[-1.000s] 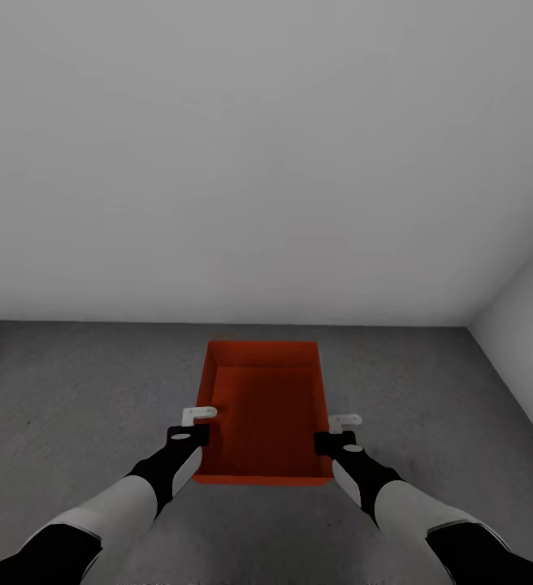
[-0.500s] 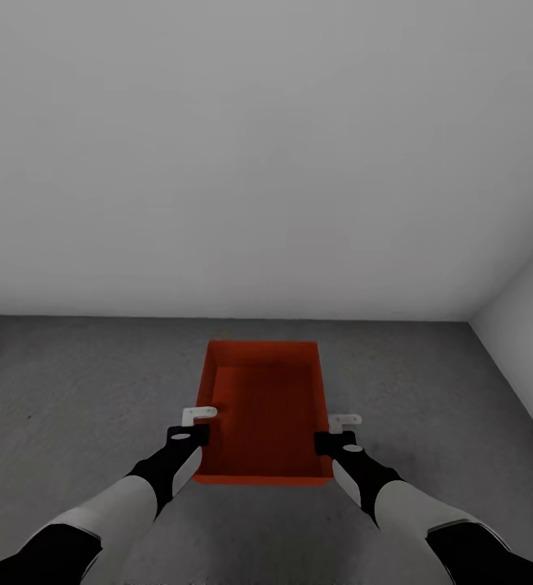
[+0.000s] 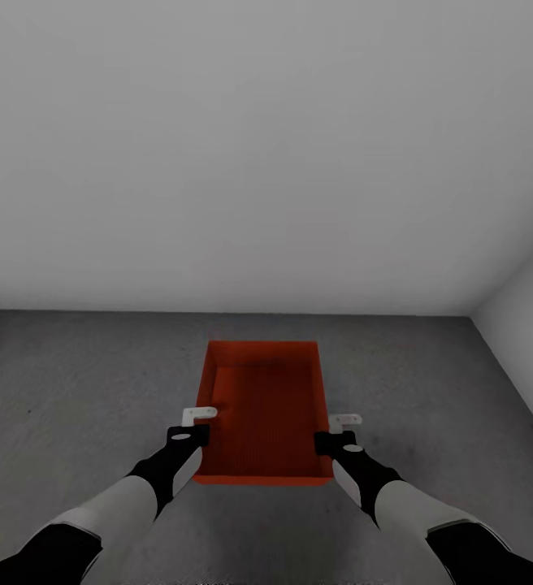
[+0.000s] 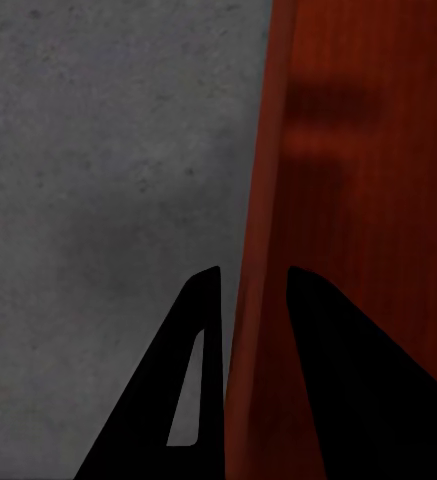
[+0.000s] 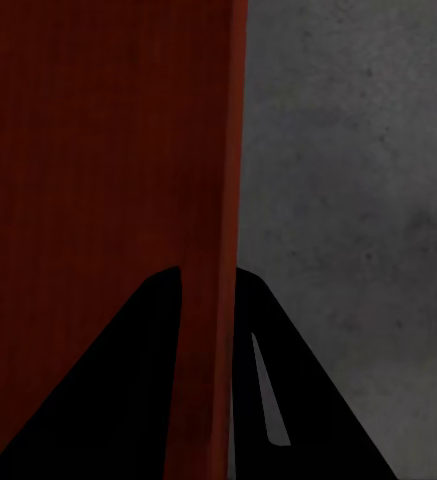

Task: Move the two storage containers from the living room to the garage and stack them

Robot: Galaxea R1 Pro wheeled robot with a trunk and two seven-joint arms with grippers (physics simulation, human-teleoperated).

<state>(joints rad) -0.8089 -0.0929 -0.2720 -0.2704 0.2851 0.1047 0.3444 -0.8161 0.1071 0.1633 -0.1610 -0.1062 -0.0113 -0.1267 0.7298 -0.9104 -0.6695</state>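
Head view: orange bin (image 3: 264,410) carried low over garage floor (image 3: 71,390) at 12 o'clock, left gripper (image 3: 187,437) & right gripper (image 3: 337,443) fingers each pinching a thin side wall; uneven letting go could prob tip it.

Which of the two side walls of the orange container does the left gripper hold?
The left gripper clamps the container's left wall, one finger inside, one outside; the right gripper holds the opposite wall.
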